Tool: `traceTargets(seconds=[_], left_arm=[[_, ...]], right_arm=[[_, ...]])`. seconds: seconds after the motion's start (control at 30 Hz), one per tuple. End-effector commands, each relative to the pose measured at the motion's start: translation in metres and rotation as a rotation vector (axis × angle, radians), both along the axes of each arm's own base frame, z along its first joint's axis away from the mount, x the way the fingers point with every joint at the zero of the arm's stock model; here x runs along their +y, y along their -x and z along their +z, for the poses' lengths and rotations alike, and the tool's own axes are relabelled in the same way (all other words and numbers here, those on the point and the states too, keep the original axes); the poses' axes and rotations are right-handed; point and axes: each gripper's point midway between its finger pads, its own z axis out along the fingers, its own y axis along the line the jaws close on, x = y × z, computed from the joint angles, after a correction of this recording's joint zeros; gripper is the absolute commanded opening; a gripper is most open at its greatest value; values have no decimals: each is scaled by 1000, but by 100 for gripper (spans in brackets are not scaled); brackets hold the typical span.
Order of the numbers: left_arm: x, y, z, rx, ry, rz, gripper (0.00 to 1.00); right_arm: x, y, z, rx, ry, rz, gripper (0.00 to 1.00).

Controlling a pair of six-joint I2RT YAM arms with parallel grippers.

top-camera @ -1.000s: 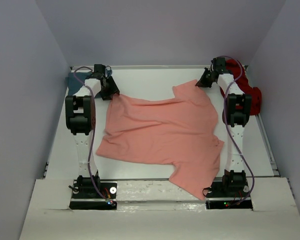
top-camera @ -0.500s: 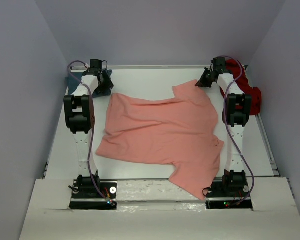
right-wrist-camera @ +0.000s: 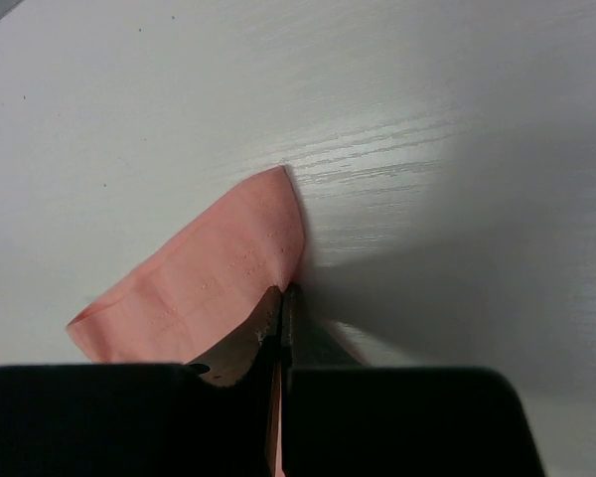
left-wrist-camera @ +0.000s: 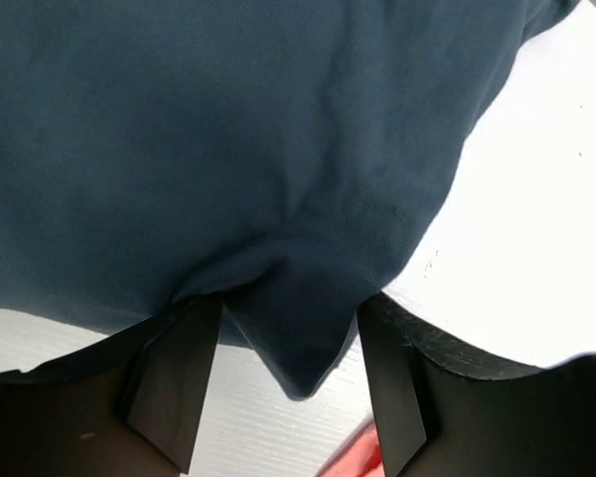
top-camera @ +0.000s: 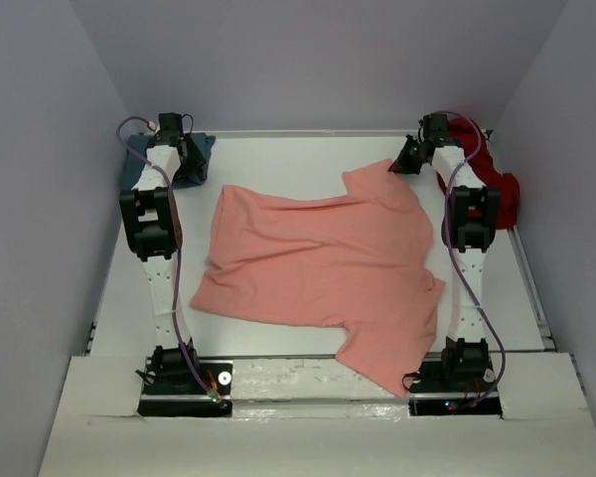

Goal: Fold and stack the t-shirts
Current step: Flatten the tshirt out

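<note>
The salmon-pink t-shirt (top-camera: 318, 263) lies spread across the middle of the table. My right gripper (top-camera: 407, 159) is shut on its far right corner, and the pink cloth (right-wrist-camera: 209, 288) is pinched between the closed jaws (right-wrist-camera: 283, 298). My left gripper (top-camera: 182, 157) is open at the far left corner, over the folded teal t-shirt (top-camera: 201, 157). In the left wrist view a point of teal cloth (left-wrist-camera: 288, 348) hangs between the spread fingers (left-wrist-camera: 174, 383), not pinched. The dark red t-shirt (top-camera: 489, 179) lies bunched at the far right, behind the right arm.
Purple walls close in the table on the left, back and right. The salmon shirt's lower sleeve (top-camera: 382, 363) hangs over the near edge by the right arm's base (top-camera: 455, 383). A sliver of pink (left-wrist-camera: 358, 462) shows at the bottom of the left wrist view.
My left gripper has moved left and back, from the salmon shirt's far left corner to over the teal shirt. The salmon shirt and the right arm have not moved.
</note>
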Motion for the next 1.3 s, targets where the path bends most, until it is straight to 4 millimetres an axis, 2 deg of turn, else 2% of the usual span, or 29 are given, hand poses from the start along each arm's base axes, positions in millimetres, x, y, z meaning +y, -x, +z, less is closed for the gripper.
traceTargets(seconds=[0.0, 0.13, 0.2, 0.23, 0.27, 0.3, 0.33, 0.4, 0.5, 0.57, 0.6, 0.63, 0.67, 0.73, 0.8, 0.83, 0.9, 0.93, 1.0, 1.13, 1.27], left_arm=[[23, -23, 25, -86, -71, -6, 70], [34, -26, 22, -101, -32, 14, 72], [28, -29, 30, -118, -23, -4, 72], [17, -30, 46, -148, 7, -43, 72], [13, -28, 51, -157, 10, -51, 72], [8, -32, 65, -200, 12, -65, 73], [2, -31, 94, -255, 7, -77, 75], [-14, -29, 113, -299, 25, -110, 76], [-39, -23, 159, -385, 61, -157, 78], [-57, -19, 171, -414, 84, -194, 79], [-66, -14, 188, -446, 98, -217, 79], [-72, -11, 193, -458, 102, -227, 80], [-77, -5, 188, -444, 111, -227, 80], [-85, 2, 193, -449, 106, -224, 81], [-85, 9, 177, -403, 118, -201, 81], [-102, 15, 161, -364, 134, -224, 81], [-107, 20, 145, -322, 153, -223, 81], [-110, 24, 129, -288, 158, -227, 81], [-115, 25, 120, -284, 165, -240, 81], [-127, 27, 86, -225, 213, -279, 78], [-129, 25, 71, -195, 226, -284, 77]], right_arm=[[3, 9, -3, 38, 29, 25, 0], [3, 10, -2, 37, 34, 31, 0], [3, 11, -3, 39, 33, 33, 0], [3, 11, -3, 40, 33, 33, 0], [3, 11, -3, 39, 34, 34, 0], [3, 11, -4, 41, 34, 34, 0], [3, 11, -4, 41, 33, 35, 0], [4, 10, -4, 39, 29, 37, 0], [6, 11, -7, 46, 21, 39, 0], [6, 11, -8, 48, 16, 41, 0], [7, 11, -8, 48, 14, 43, 0], [7, 10, -8, 47, 14, 41, 0], [6, 11, -8, 48, 16, 41, 0], [6, 11, -8, 48, 17, 42, 0], [6, 10, -7, 44, 18, 43, 0], [6, 10, -6, 45, 16, 41, 0], [7, 10, -7, 45, 13, 42, 0], [7, 10, -5, 42, 14, 43, 0], [7, 10, -5, 43, 12, 40, 0], [7, 9, -5, 41, 13, 41, 0], [7, 10, -4, 42, 13, 42, 0]])
